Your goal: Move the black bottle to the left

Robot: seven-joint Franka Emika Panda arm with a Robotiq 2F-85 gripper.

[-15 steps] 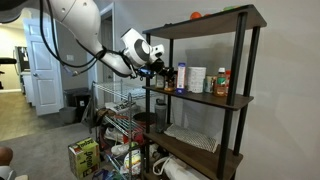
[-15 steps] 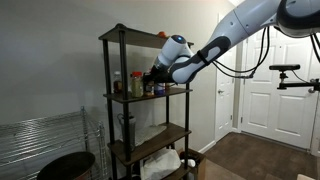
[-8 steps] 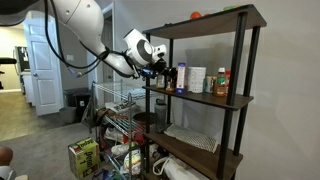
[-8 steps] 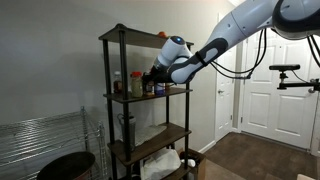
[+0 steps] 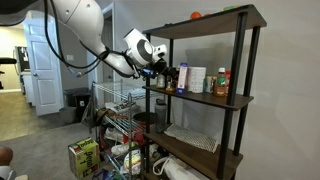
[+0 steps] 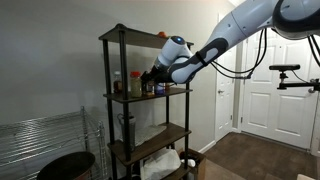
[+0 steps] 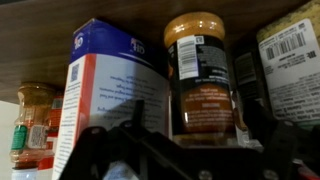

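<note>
In the wrist view the black bottle [image 7: 200,90], a short dark jar with a tan base, stands on the shelf straight ahead. My gripper [image 7: 198,128] is open. Its dark fingers [image 7: 257,125] stand on either side of the bottle's upper part, with a small gap on the left side. In both exterior views the gripper [image 5: 160,68] [image 6: 155,76] reaches in at the end of the middle shelf. It covers most of the black bottle [image 5: 169,80] there.
A white and blue carton [image 7: 105,95] stands close beside the bottle. An orange bottle [image 7: 33,125] is further along, and a white barcode container [image 7: 295,60] on the other side. The shelf board is beneath them. A taller dark bottle [image 5: 181,78] and shelf posts [image 5: 148,110] are near.
</note>
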